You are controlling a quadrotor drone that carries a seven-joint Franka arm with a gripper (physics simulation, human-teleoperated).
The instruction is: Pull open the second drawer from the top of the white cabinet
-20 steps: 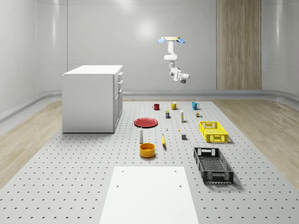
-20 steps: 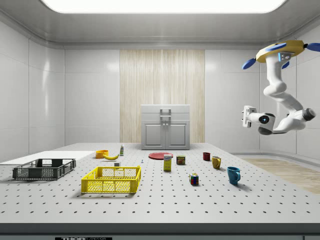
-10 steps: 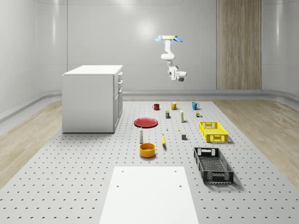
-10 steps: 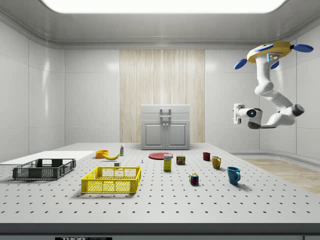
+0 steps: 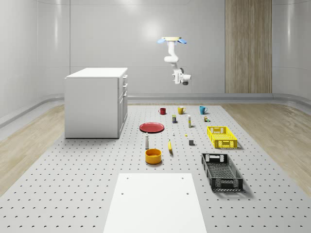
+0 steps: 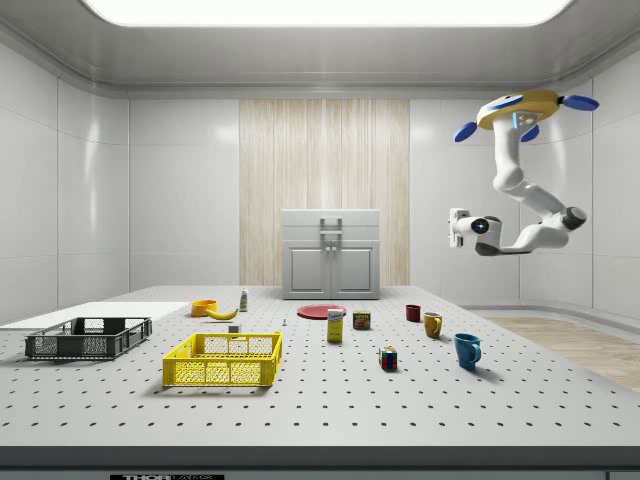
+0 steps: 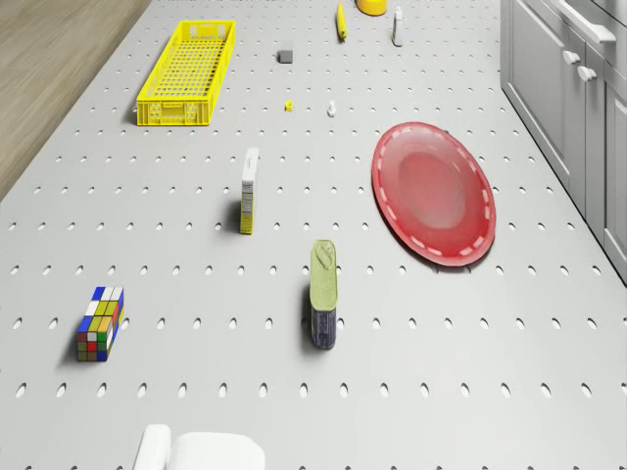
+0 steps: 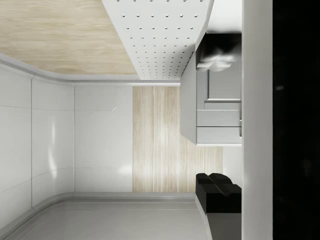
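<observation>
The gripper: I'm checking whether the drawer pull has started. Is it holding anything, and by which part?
Nothing is held. The gripper hangs in open air, far from the cabinet, while the drone hovers above the mugs' end of the table.

The room is evenly and brightly lit. In the side view a broad ceiling light panel [image 6: 325,10] glows almost white across the top, and light falls from overhead. Shadows are soft and short: a dark patch lies under the black crate [image 5: 221,171], and a faint one beside the blue mug [image 6: 466,350]. The glossy wall panels [image 5: 53,43] carry pale vertical sheen, and the red plate [image 7: 433,192] shows a mild highlight in its middle. Everything renders crisp from near to far, with no blur and no bending at the edges. In the wrist view a tall black band [image 8: 297,120] sits in deep shade, its detail lost.
</observation>
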